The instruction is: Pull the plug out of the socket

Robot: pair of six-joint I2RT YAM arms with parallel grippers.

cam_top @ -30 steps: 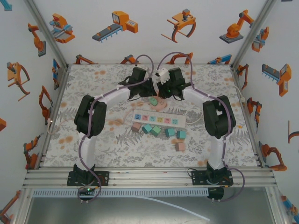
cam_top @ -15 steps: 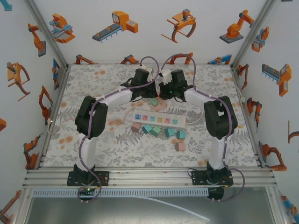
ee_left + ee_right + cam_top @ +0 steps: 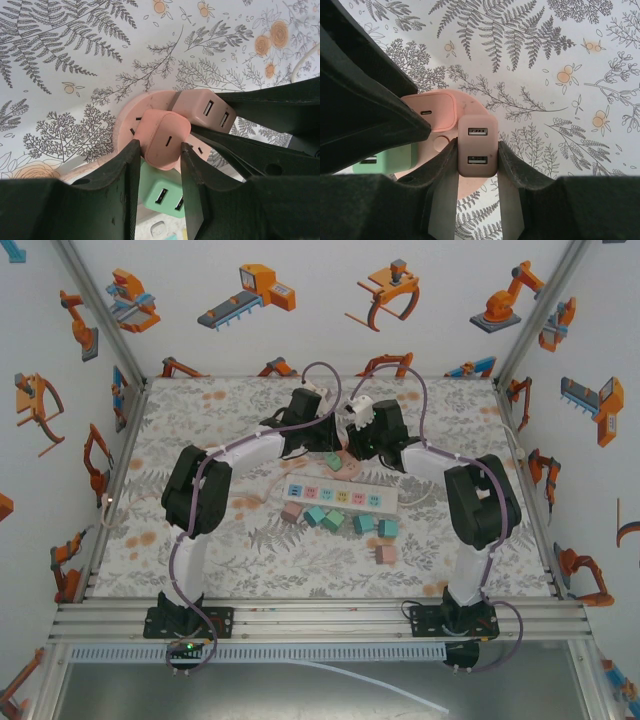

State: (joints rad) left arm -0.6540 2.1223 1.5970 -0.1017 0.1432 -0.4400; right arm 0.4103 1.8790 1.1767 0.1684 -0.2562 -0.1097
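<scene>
Nearest your side of the counter (image 3: pixel 200 560), one pink plug (image 3: pixel 384 554) lies loose. Just beyond it, a row of pink and green plugs (image 3: pixel 333 521) sits beside the white power strip (image 3: pixel 340 496). Past the strip is what matters: the round pink socket (image 3: pixel 125 117), flat on the counter, with three plugs seated in it and both hands crowded over it. Your left hand (image 3: pixel 159 147) is clenched on the coral plug (image 3: pixel 162 132), a finger on each side. Your right hand (image 3: pixel 477 146) is clamped on the pale two-port plug (image 3: pixel 477 125) just beside it. The green plug (image 3: pixel 162 197) is untouched.

Here is the trouble as I judge it. Nothing pins the socket down, so a pull may lift the whole socket instead of parting plug from it. If you mean one hand to brace, it holds only a plug, which may come out too. The two hands' fingers nearly touch, so a sideways swing could knock them together. A slanted pull could bind the prongs or let the smooth sides slip.

Both gripped plugs stand port-face up, prongs down into the socket, so the way out is straight up. The two-port plug's face runs lengthwise along the gap between the right fingers, one port behind the other.
</scene>
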